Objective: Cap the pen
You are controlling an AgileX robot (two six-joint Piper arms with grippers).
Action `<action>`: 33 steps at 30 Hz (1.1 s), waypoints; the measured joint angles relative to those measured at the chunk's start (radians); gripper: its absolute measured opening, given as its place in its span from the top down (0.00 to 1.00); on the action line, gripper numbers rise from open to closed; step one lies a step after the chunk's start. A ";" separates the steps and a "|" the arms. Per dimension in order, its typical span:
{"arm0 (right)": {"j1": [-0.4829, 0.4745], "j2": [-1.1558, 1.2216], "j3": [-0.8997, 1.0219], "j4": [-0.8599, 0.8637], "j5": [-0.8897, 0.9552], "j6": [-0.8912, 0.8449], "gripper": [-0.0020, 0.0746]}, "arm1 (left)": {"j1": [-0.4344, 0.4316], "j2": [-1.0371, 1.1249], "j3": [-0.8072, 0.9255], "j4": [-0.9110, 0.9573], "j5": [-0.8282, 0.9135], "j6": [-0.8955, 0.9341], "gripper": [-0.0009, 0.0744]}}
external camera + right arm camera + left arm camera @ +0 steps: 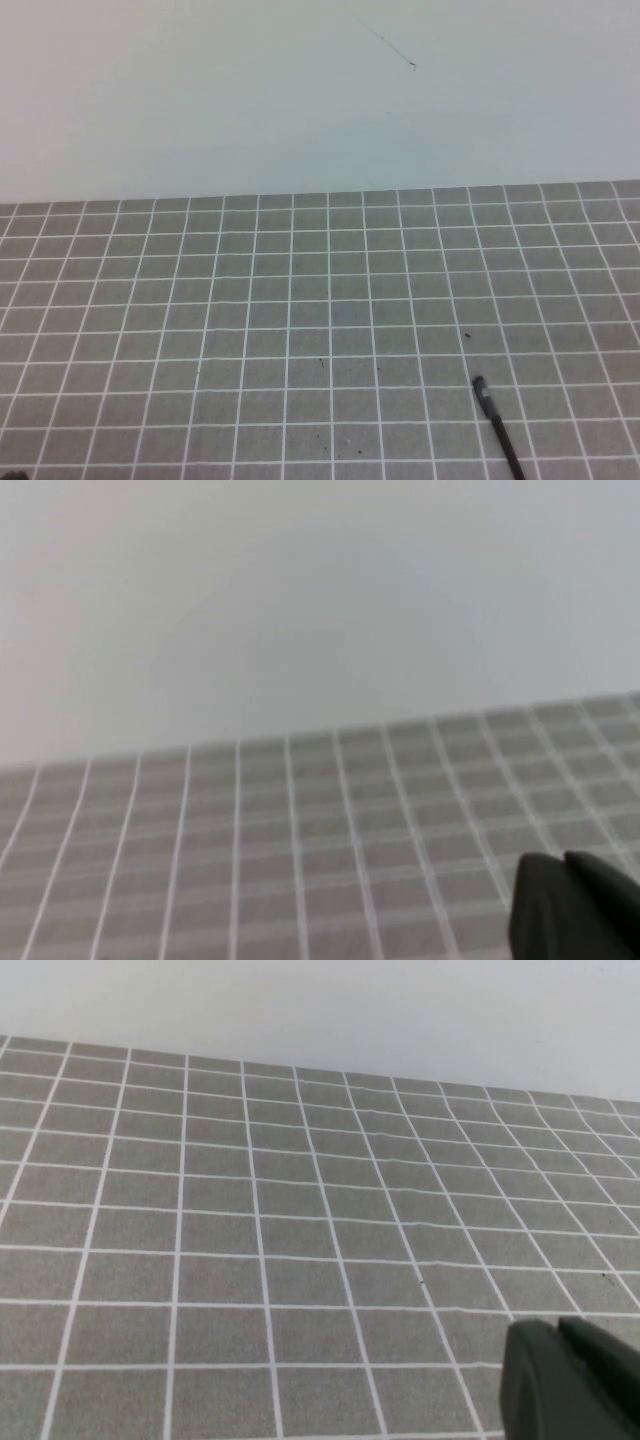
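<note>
A thin black pen (497, 425) lies on the grey grid mat at the front right in the high view. Its thicker end points away from me and its other end runs off the near edge. No separate cap shows in any view. Only the tip of my left gripper shows in the high view, at the bottom left corner. In the left wrist view, my left gripper (557, 1324) is shut and empty, its fingers pressed together above bare mat. In the right wrist view, my right gripper (563, 859) is also shut and empty above the mat. The pen shows in neither wrist view.
The grey grid mat (300, 300) covers the table up to a plain white wall (300, 90) at the back. A few small dark specks (321, 361) dot the mat near the middle front.
</note>
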State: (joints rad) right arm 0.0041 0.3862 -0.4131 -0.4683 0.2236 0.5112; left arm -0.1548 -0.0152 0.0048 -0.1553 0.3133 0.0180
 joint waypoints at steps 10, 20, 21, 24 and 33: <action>0.000 -0.104 0.135 0.468 -0.106 -0.692 0.98 | 0.000 0.000 0.000 0.000 0.000 -0.001 0.99; -0.030 -0.392 0.393 0.468 -0.133 -0.690 0.98 | 0.000 0.000 0.000 0.000 0.000 -0.001 0.99; -0.049 -0.401 0.413 0.477 -0.125 -0.679 0.98 | 0.000 0.000 0.000 0.000 0.002 -0.001 0.99; -0.111 -0.395 0.410 0.480 -0.034 -0.639 0.98 | 0.000 0.002 -0.002 0.000 0.005 -0.001 0.99; -0.167 -0.393 0.406 0.480 0.072 -0.635 0.98 | 0.000 0.002 -0.002 0.000 0.005 -0.001 0.99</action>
State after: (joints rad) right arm -0.1633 -0.0066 -0.0067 0.0112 0.2958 -0.1243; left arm -0.1548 -0.0132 0.0031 -0.1553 0.3180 0.0173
